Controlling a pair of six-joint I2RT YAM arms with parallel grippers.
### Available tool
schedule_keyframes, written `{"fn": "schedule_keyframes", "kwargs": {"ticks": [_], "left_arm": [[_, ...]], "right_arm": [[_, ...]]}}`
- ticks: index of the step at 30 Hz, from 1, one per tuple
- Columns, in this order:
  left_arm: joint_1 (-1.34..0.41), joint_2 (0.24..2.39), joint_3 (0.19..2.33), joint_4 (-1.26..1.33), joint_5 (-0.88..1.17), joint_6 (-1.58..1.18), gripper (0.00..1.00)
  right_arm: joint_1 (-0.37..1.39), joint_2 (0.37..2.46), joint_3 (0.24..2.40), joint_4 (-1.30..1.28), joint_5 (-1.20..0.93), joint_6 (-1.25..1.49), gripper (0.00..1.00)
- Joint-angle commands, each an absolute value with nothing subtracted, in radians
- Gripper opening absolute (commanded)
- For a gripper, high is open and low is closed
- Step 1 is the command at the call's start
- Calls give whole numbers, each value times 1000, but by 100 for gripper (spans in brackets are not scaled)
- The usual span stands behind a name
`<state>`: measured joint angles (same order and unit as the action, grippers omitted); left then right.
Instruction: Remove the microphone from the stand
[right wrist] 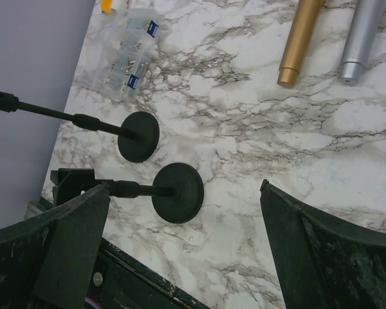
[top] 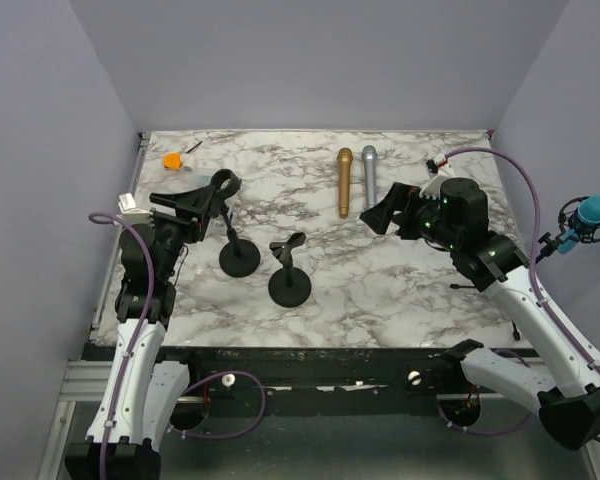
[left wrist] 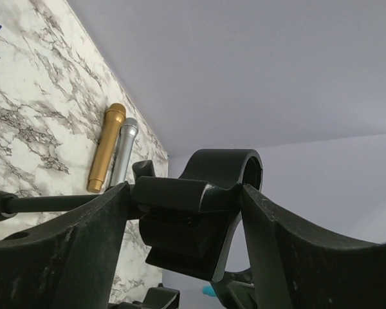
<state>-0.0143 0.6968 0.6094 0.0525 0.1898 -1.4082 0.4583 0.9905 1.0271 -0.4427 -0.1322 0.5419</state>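
Standing at the near edge of the bench, I see the gold microphone and the silver microphone lying flat side by side at about 12 o'clock, just beside each other, heads towards the back wall and well apart from both stands. At roughly 8 o'clock stand two black round-based stands: the far stand, whose stem leans up towards 11 o'clock, and the near stand, just at its 4 o'clock. The left fingers are closing from both sides on the clip at the top of the far stand; in the left wrist view the black holder sits between the two pads. The right fingers hang above the marble at about 2 o'clock, spread wide with nothing between them, and point towards 9 o'clock. An orange object and a small clear packet of parts lie at the 10 o'clock corner.
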Motion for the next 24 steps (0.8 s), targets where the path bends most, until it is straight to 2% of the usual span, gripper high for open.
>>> {"fn": "schedule_keyframes", "kwargs": {"ticks": [1, 10, 24], "left_arm": [[-9, 683, 549, -57, 171, -1291, 65], [-9, 711, 480, -92, 158, -1117, 64], [-9, 776, 367, -8, 168, -1095, 65]], "right_arm": [[459, 994, 1016, -435, -121, 546, 100], [459, 1019, 988, -405, -145, 559, 100], [458, 1027, 965, -399, -145, 561, 100]]}}
